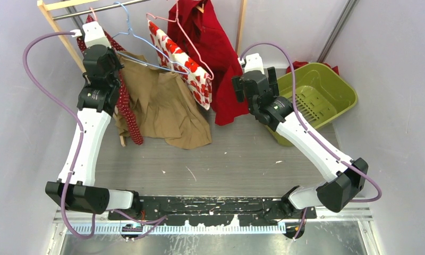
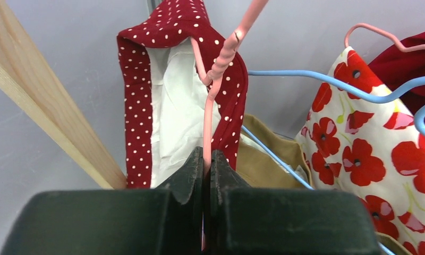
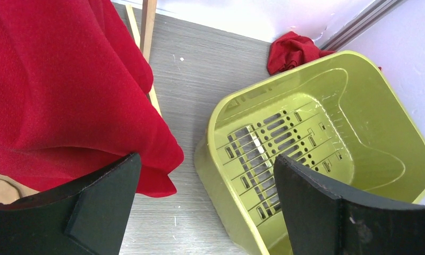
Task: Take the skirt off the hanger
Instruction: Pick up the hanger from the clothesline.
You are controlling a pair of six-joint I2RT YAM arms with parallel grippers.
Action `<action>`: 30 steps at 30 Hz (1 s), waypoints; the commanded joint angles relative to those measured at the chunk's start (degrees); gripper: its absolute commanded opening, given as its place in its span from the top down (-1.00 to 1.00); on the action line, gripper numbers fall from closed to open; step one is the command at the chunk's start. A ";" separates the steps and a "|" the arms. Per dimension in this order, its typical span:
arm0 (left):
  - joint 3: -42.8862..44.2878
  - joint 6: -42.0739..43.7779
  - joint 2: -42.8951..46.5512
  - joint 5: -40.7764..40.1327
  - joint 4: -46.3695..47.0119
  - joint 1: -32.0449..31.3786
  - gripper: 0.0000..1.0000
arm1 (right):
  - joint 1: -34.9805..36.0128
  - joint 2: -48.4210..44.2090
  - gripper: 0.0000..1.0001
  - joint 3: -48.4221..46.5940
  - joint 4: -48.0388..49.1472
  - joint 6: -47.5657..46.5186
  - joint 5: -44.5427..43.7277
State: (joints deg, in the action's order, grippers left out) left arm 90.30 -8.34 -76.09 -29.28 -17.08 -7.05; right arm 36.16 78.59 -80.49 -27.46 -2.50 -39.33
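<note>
At the upper left of the overhead view, my left gripper (image 2: 205, 159) is pressed together on the thin wire of a pink hanger (image 2: 215, 79), pinching it just below the twisted neck. The red polka-dot skirt (image 2: 136, 95), which I take to be the garment to remove, hangs folded over that hanger beside the wooden rack post (image 2: 45, 117), its white lining showing. The grip on the wire, rather than on the cloth, looks meant to steady the hanger so the skirt can be drawn off it.

My right gripper (image 3: 206, 159) is spread wide and holds nothing. It hovers at the right of the frame between a hanging red garment (image 3: 67, 79) and the green slotted basket (image 3: 383, 122) on the table (image 1: 237, 154), probably where the skirt is meant to land.

A poppy-print garment (image 2: 370, 149) and a tan one (image 2: 263, 154) on a blue hanger (image 2: 327, 82) crowd in close to the right.
</note>
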 commanded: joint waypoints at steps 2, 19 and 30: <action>-2.31 8.93 -0.24 1.46 3.22 1.09 1.00 | 0.09 -1.56 -1.00 0.97 2.73 -0.62 -0.65; -12.55 6.19 4.72 4.07 26.91 3.08 1.00 | 0.06 -0.86 -1.00 4.91 4.86 -1.80 -0.97; -12.33 8.71 7.39 6.33 34.19 3.09 1.00 | 0.05 2.04 -1.00 6.00 5.48 -1.38 0.24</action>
State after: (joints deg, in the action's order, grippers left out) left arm 75.16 -0.93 -70.91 -24.84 7.35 -4.32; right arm 36.16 79.88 -74.28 -24.88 -3.66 -39.29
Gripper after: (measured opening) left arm 0.026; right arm 0.996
